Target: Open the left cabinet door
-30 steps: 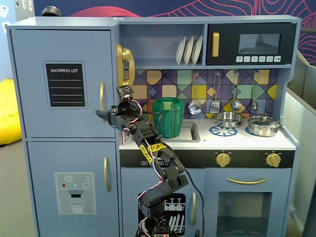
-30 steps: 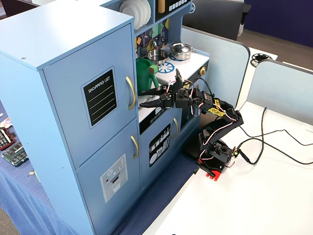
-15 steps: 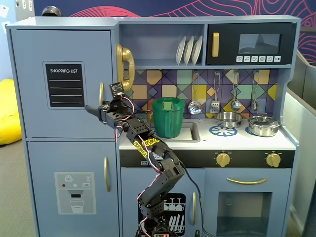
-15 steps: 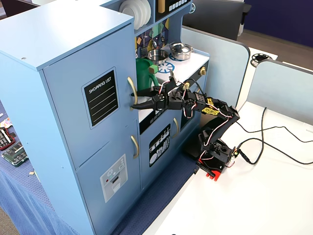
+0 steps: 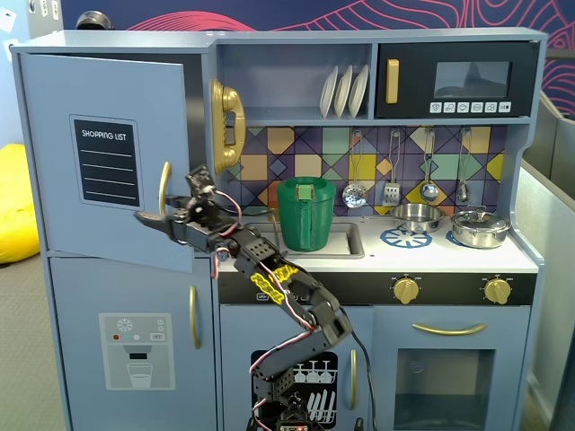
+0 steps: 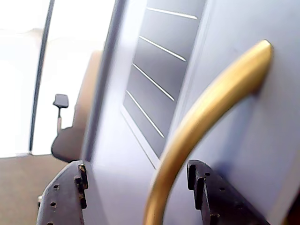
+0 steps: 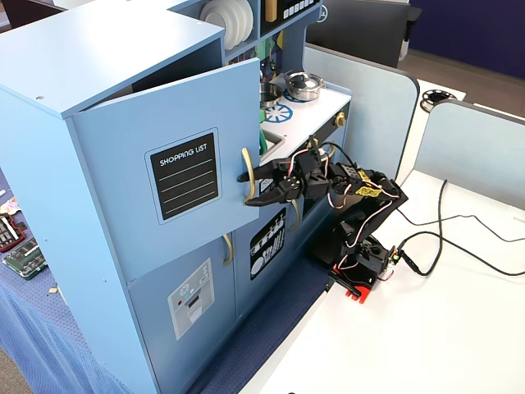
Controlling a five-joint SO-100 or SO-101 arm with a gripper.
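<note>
Jaws (image 6: 136, 187) wide, straddling gold handle (image 6: 201, 117) (contact unclear); left cabinet door (image 5: 103, 153) ajar.

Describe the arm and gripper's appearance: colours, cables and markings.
The black plastic arm has boxy servo segments, yellow-and-black labels, and loose red, white and black wires looping along it. Its red-edged base trails black cables. The black two-finger gripper has flat jaws dotted with small holes.

I see the left cabinet door (image 5: 103, 157) as painted board, smooth and matt blue-grey, with a matt black chalkboard panel (image 7: 185, 175). Its handle (image 6: 201, 126) looks like glossy gold-coloured metal or metallic plastic, catching highlights. My end effector (image 6: 136, 187) is matt black plastic, faintly ridged. The pot (image 5: 481, 228) is shiny metal, the bucket (image 5: 305, 214) glossy green plastic. The bench (image 7: 426, 328) looks smooth, matt white.
</note>
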